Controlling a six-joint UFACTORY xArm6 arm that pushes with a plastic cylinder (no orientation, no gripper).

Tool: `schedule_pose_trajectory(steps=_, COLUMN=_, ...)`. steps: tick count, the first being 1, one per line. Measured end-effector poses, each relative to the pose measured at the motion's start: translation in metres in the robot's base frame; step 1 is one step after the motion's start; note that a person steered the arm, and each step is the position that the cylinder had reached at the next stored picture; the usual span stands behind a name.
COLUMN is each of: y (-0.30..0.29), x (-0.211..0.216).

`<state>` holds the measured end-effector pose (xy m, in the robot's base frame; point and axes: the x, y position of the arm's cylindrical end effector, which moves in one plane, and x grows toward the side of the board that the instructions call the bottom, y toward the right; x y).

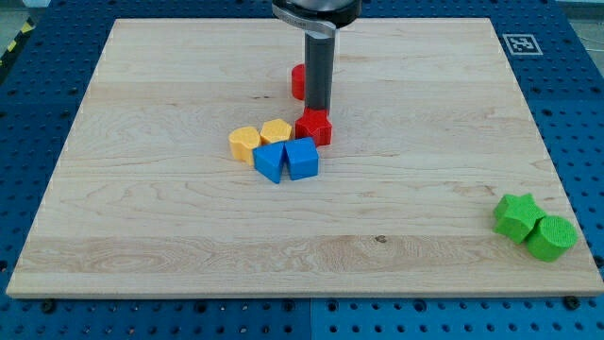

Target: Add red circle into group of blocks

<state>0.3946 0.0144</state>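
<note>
Red circle [297, 81]: at upper centre of the worktop, largely hidden behind the rod; only its left edge is seen.
My tip [318, 110]: set just behind the red block [314, 127].
End effector: plain rod, no jaws.
Group: two yellow blocks [244, 144], two blue blocks [301, 158], faceted shapes.
Worktop [170, 236]: pale grained wood.

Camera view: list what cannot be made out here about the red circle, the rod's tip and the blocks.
- Red circle: the rod covers most of it; only its left edge shows, so its shape is unconfirmed.
- My tip: its very end is behind the red block in the cluster; contact cannot be told.
- Arm above the rod: cut off by the view's top edge.
- Green blocks, view's bottom right: whether they touch is unclear.
</note>
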Motion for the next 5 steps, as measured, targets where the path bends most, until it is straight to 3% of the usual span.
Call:
schedule_pose_trajectory(steps=3, y=0.011, x=-0.012)
schedule_pose_trajectory(steps=5, y=0.025, x=-0.071)
